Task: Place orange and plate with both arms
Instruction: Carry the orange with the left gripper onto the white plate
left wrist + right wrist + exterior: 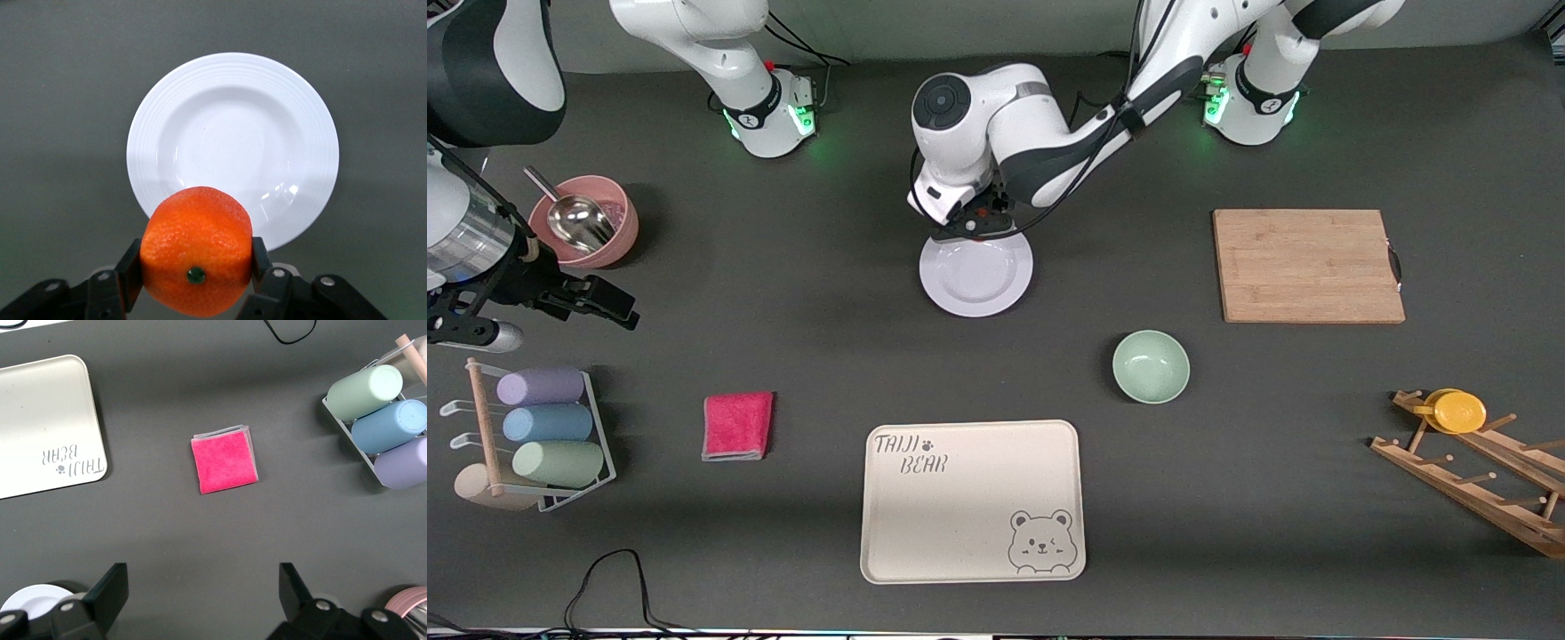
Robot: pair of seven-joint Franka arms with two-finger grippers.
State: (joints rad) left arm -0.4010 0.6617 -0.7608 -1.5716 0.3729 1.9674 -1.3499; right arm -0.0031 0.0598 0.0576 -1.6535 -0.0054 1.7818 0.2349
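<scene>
Clamping the orange (196,259) between both jaws, the left gripper (193,273) hangs over the plate's (233,143) rim toward the robot bases, likely lining up a drop into the well. Orange: bright, dimpled skin, green stem dot facing the wrist camera. Plate: glossy white, ribbed rim, empty, flat on the tabletop (783,356) mid-table. Right gripper (200,593) waits with jaws wide apart, holding nothing, above bare tabletop near the pink cloth (224,462) and cream tray (47,420).
</scene>
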